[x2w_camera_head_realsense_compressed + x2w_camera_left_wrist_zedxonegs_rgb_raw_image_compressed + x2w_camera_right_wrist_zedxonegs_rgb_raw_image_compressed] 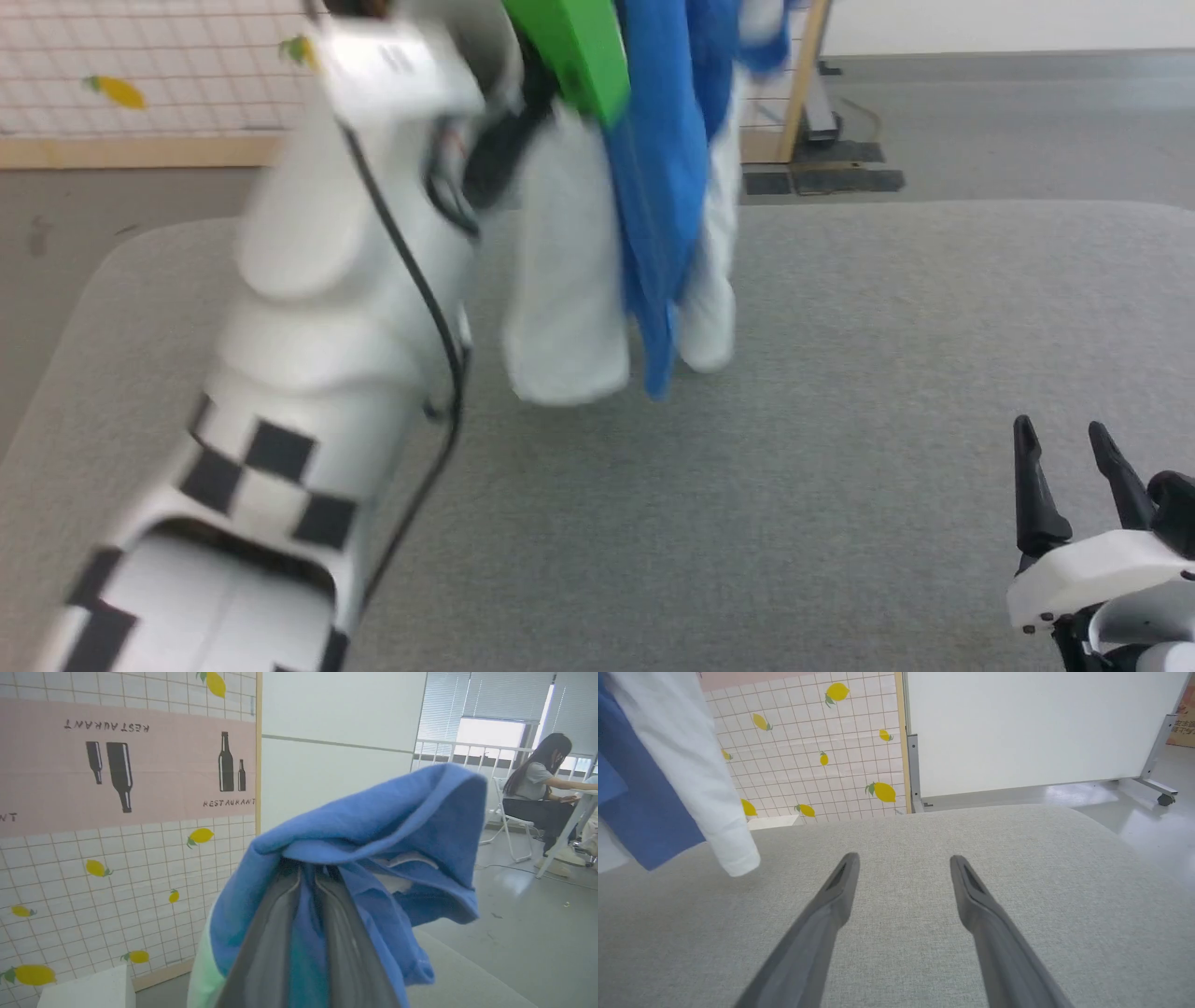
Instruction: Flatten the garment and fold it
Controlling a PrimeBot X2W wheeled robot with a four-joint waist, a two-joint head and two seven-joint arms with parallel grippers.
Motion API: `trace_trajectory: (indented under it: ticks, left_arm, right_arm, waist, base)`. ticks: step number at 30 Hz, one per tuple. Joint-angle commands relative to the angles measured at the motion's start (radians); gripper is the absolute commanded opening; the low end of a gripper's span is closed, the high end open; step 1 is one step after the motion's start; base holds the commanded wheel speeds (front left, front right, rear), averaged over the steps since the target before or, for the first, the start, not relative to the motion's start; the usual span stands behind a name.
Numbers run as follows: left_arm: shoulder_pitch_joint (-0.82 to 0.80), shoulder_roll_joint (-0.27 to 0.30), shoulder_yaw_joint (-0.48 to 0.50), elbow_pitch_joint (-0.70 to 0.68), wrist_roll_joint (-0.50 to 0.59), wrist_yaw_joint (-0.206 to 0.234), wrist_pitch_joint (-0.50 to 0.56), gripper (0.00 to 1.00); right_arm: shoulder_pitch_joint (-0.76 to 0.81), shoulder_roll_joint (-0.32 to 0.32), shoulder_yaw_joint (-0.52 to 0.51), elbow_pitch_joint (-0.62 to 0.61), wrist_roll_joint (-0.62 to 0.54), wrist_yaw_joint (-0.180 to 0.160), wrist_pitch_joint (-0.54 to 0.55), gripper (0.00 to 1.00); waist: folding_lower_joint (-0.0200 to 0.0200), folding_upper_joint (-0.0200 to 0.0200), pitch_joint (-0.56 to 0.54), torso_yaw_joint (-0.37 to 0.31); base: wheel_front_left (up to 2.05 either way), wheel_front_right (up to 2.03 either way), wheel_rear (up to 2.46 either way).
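The left gripper (308, 873) is clenched on the garment (653, 187): in the left wrist view its two dark fingers (266, 952) stand nearly together with a strip of blue cloth pinched between them, and more blue fabric billows over and around their tips. The left arm (317, 327) reaches up and away in the head view, blurred, with a bright green part (569, 47) at its upper end, just where the cloth gathers. From there the garment hangs in a loose bunch above the far middle part of the grey table (840, 392), a long blue fold in the middle and white lobes on either side. Whether its lowest ends brush the table cannot be told. The right gripper (1061, 429) sits low at the near right, well apart from the garment, its fingers spread wide and empty over bare table. Behind the table stand a lemon-printed tiled panel (140, 858) and a white board (1017, 732). A person (537, 788) sits at a desk far off in the room.
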Motion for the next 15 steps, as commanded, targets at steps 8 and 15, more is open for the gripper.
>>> trace_trajectory:
  ticks: [8, 15]
  left_arm:
    - [0.332, -0.020, -0.227, 0.089, -0.092, -0.008, 0.050, 0.00]
    - [0.513, -0.021, -0.433, 0.173, -0.151, -0.005, 0.201, 0.00]
  right_arm:
    - [0.001, 0.000, 0.019, -0.017, 0.006, -0.002, 0.003, 1.00]
    - [-0.005, 0.000, 0.030, -0.006, 0.011, -0.002, -0.003, 1.00]
  waist:
    - [0.0001, -0.0001, 0.046, -0.060]
    - [0.0001, -0.0001, 0.062, -0.063]
  base:
    - [0.00, 0.00, 0.00]
    - [0.00, 0.00, 0.00]
